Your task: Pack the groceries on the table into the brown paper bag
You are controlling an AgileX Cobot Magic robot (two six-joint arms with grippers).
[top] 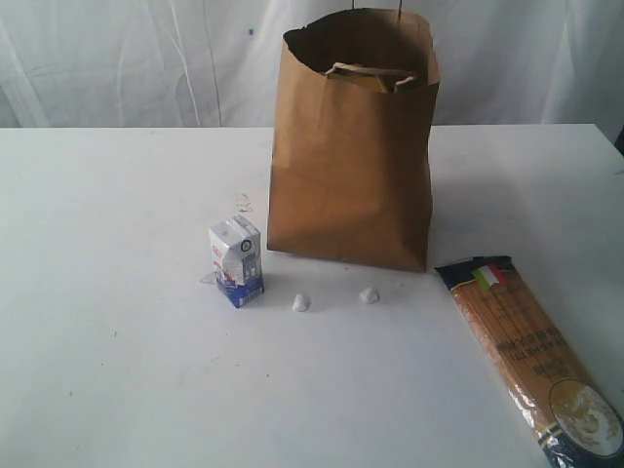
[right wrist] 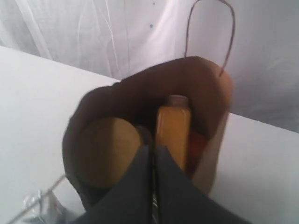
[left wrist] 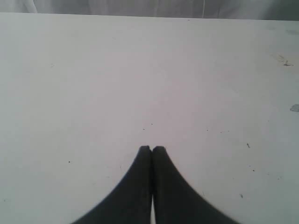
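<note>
Packing at mid-task. The brown paper bag (top: 351, 166) stands upright at upper centre of the exterior view. The right wrist view shows it already holding a clear yellow-lidded jar (right wrist: 107, 149), a yellow brown-capped bottle (right wrist: 173, 133) and a glimpse of red-brown foil pouch (right wrist: 196, 144). Two groceries remain on the table (top: 117, 370): the small white-blue carton (top: 236, 261), upright at the bag's lower left, and the long spaghetti packet (top: 531, 356), flat at lower right. The next move probably calls for opening one gripper and descending on either item. Right gripper (right wrist: 152, 150): jaws pressed together, empty, seen against the bag's mouth. Left gripper (left wrist: 151, 149): clenched, empty, above bare tabletop.
</note>
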